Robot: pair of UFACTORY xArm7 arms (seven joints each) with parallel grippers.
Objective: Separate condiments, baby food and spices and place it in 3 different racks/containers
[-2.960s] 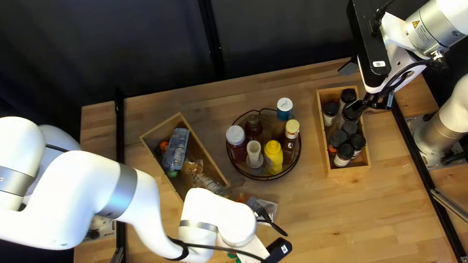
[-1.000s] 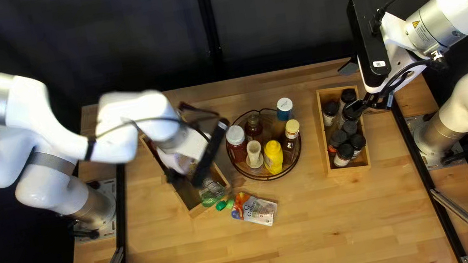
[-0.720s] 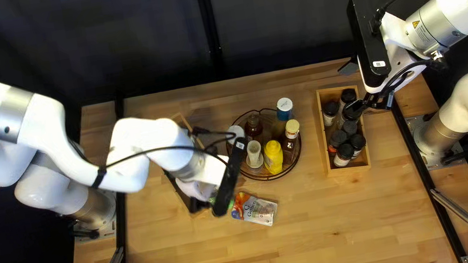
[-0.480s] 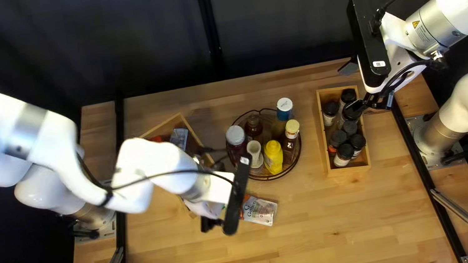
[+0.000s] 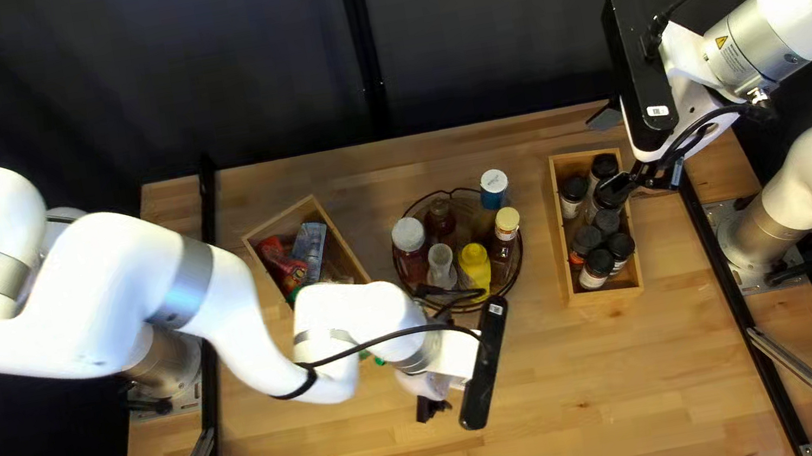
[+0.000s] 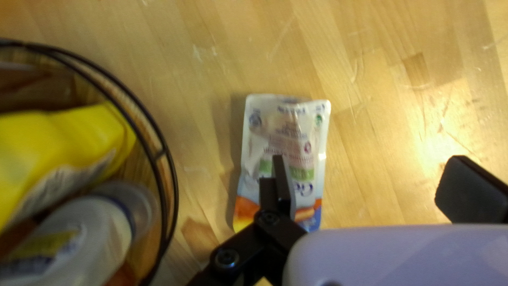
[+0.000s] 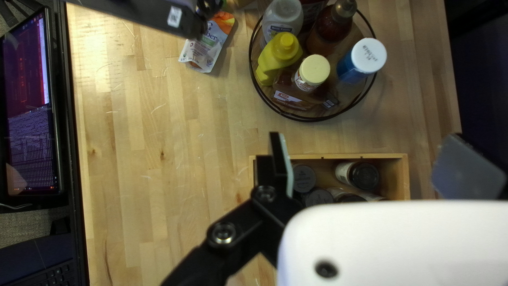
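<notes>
Top left view, left tool (image 5: 433, 407): beside my round wire rack (image 5: 469, 309), near side
Baby-food box (image 5: 262, 223): packets inside
Spice box (image 5: 604, 293): dark-capped jars inside
Right tool (image 5: 611, 152): by the spice box
Left wrist view, left tool: I see fingers spread, pinching nothing
Pouch (image 6: 286, 127): flat on bench (image 6: 381, 159), ahead, partly behind one finger
Right wrist view, right tool: fingers wide apart
Wire rack: condiment bottles inside, pouch outside

2 wdn boxes (image 5: 606, 294), 1 bskt (image 7: 307, 118) w/ 6 condiments (image 7: 274, 59), 1 loose pouch (image 6: 286, 124)
</notes>
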